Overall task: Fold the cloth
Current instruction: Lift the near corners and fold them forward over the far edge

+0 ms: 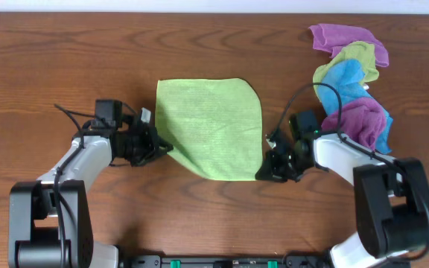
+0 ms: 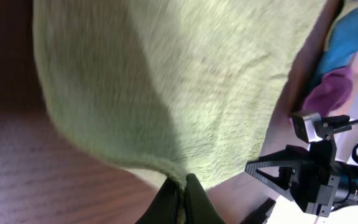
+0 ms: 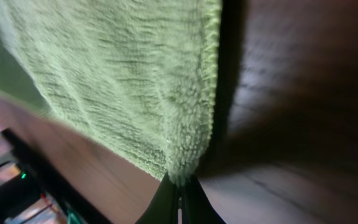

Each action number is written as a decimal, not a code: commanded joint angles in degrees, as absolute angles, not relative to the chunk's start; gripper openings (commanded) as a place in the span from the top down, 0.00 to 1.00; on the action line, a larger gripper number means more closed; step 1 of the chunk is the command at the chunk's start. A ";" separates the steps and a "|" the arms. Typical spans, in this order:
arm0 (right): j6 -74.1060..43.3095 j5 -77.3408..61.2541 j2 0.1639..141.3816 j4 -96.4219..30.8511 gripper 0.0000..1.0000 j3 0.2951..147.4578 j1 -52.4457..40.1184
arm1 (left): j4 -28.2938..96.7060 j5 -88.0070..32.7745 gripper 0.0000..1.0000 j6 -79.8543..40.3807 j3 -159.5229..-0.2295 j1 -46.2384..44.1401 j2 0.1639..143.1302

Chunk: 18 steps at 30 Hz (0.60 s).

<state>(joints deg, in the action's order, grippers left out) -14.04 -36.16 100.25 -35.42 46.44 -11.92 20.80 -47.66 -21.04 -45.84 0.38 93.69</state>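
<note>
A light green cloth (image 1: 211,123) lies spread on the wooden table, its near edge drawn up at both corners. My left gripper (image 1: 164,148) is shut on the near left corner; in the left wrist view the cloth (image 2: 185,87) runs into the closed fingers (image 2: 182,186). My right gripper (image 1: 263,171) is shut on the near right corner; in the right wrist view the cloth (image 3: 123,81) hangs from the closed fingers (image 3: 179,186).
A heap of purple, blue and yellow-green cloths (image 1: 352,82) lies at the back right, close to my right arm. The table's front edge is just below both arms.
</note>
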 commanded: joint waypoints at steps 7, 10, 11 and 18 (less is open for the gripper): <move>-15.49 -28.49 91.90 -41.17 0.99 57.93 -12.93 | 24.10 -47.99 0.94 -21.02 -56.12 0.73 89.52; -15.88 -28.51 91.90 -41.63 0.99 58.83 -13.52 | 25.19 -47.37 0.94 -21.06 -56.42 0.73 88.64; -16.12 -28.67 91.90 -41.82 0.99 58.83 -13.87 | 25.58 -47.29 0.94 -21.08 -56.42 0.75 88.40; -19.20 -28.73 91.90 -40.73 0.99 58.92 -14.87 | 25.63 -42.48 0.94 -22.81 -56.42 0.75 87.94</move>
<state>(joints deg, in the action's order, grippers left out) -16.75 -28.84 91.90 -40.95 58.65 -14.22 25.47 -45.34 -21.87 -55.86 0.38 88.90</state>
